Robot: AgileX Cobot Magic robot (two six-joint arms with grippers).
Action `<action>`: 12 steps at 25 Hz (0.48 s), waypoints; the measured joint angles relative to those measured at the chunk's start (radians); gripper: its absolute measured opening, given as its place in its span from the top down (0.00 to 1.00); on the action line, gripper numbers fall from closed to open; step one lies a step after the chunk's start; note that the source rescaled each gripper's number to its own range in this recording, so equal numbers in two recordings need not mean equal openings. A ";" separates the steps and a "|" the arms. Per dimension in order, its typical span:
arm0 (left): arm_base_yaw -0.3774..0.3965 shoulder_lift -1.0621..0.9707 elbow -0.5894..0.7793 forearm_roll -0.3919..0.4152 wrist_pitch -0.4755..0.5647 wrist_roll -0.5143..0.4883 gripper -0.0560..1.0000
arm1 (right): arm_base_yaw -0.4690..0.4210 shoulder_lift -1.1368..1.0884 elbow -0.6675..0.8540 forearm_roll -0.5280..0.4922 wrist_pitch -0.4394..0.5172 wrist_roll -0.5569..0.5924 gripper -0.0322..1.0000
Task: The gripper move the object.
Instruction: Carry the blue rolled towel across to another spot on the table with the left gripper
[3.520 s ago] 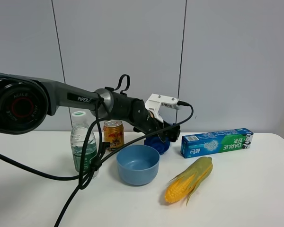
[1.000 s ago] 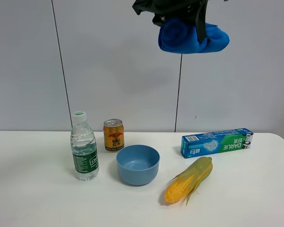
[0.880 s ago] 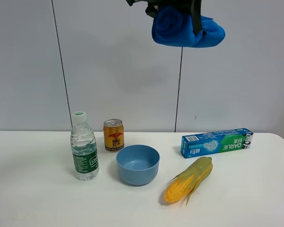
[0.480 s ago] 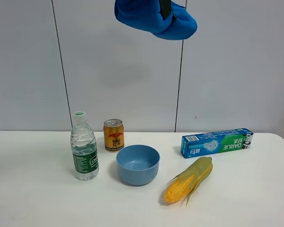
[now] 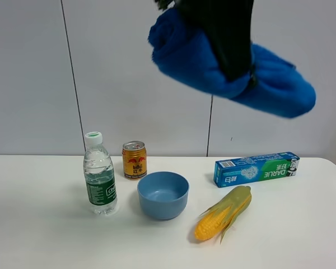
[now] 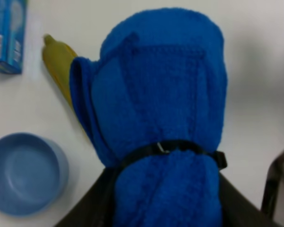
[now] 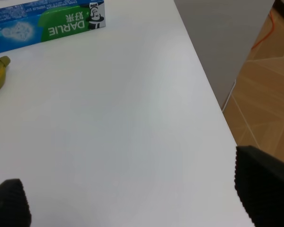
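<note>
Step in hand: it looks like the carry. The rolled blue towel is up in the air, well clear of the table, and no drop spot is marked anywhere.
Left gripper: clamped on the towel. A dark finger runs down the front of the roll, and in the wrist view the dark fingers hug both of its sides.
Towel: thick blue terry, rolled and cinched by a thin black strap. It hangs tilted, high in the exterior view, touching nothing but the gripper.
Below it: the wrist view shows the blue bowl, the corn cob and a corner of the toothpaste box underneath.
Right gripper: parted wide, nothing between its tips, hovering over bare table near the right edge.
Next move: I'd say pick a free patch and bring the roll down slowly, because the bowl and corn sit right under it. Soft cloth should settle without bouncing once the grip lets go.
Table: plain white and matte. A water bottle and a red-and-gold drink can stand upright beside the bowl.
Room: pale grey panelled wall behind, with wood-pattern floor past the table edge.
</note>
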 joint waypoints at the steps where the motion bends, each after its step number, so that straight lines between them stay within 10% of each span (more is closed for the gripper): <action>1: 0.000 -0.014 0.039 0.000 -0.001 0.062 0.95 | 0.000 0.000 0.000 0.000 0.000 0.000 0.00; 12: 0.119 -0.111 0.488 0.024 -0.254 0.358 0.95 | 0.000 0.000 0.000 0.000 0.000 0.000 0.00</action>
